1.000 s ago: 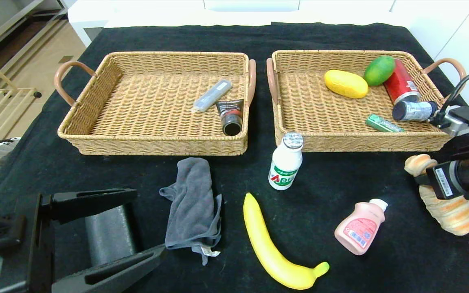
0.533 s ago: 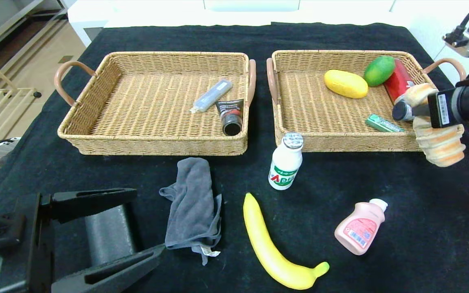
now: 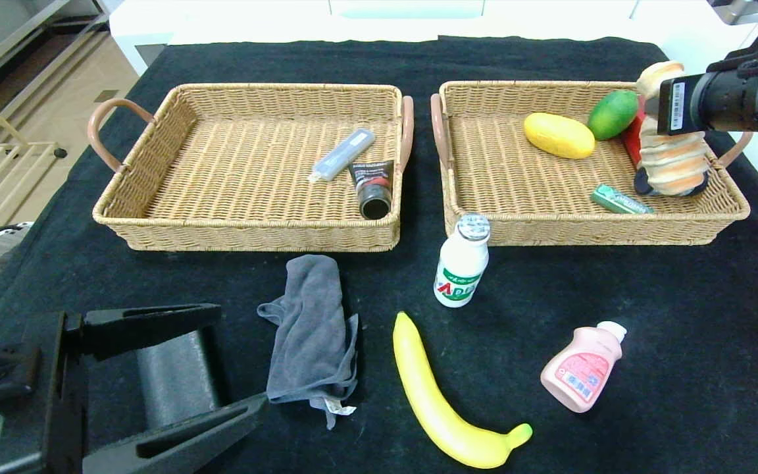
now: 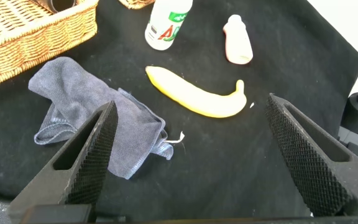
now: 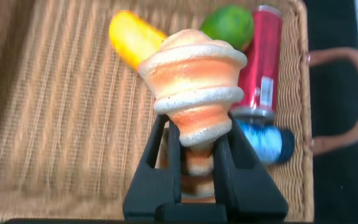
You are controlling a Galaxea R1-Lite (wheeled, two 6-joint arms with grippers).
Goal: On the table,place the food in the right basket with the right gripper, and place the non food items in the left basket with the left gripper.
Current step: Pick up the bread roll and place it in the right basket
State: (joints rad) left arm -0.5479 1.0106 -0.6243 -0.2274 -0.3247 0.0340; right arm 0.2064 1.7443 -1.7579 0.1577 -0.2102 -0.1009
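Currently black tabletop [image 3: 649,316] carries two wicker baskets: left basket [image 3: 155,224] w/ a grey tube and a black tube, right basket [image 3: 616,230] w/ mango, green fruit, red can. Left pincer [image 3: 155,382] parked low near front edge, spread wide, empty. Right pincer [image 5: 194,149] clenched on spiral bread [image 3: 670,155], hanging over right basket's right side, above the can. Grey cloth [image 3: 313,329], banana [image 3: 438,401], white bottle [image 3: 461,263], pink bottle [image 3: 583,368] lie on tabletop.

Red can [image 3: 630,135]: mostly hidden behind the bread roll [image 3: 670,158]. Dark bottle [image 5: 267,143]: largely covered too. Right arm [image 3: 734,99]: cut off at 3 o'clock. Left gripper [image 3: 155,388]: cropped at 7 o'clock.
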